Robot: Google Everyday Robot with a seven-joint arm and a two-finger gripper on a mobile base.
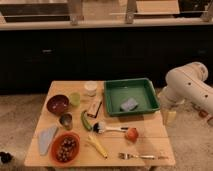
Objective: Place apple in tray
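The gripper [169,117] (spread: cannot tell) hangs mid-right, apart from the apple [131,134]; a glancing touch could roll it off the table [151,126].

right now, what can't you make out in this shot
All in the camera view:
- arm: cut off by the right edge, so its base is unseen.
- gripper: hangs beside the table's right edge, below the arm; its detail is too small to tell.
- blue-grey thing in the tray: too small to identify.
- dark object on the floor: cut by the left edge.
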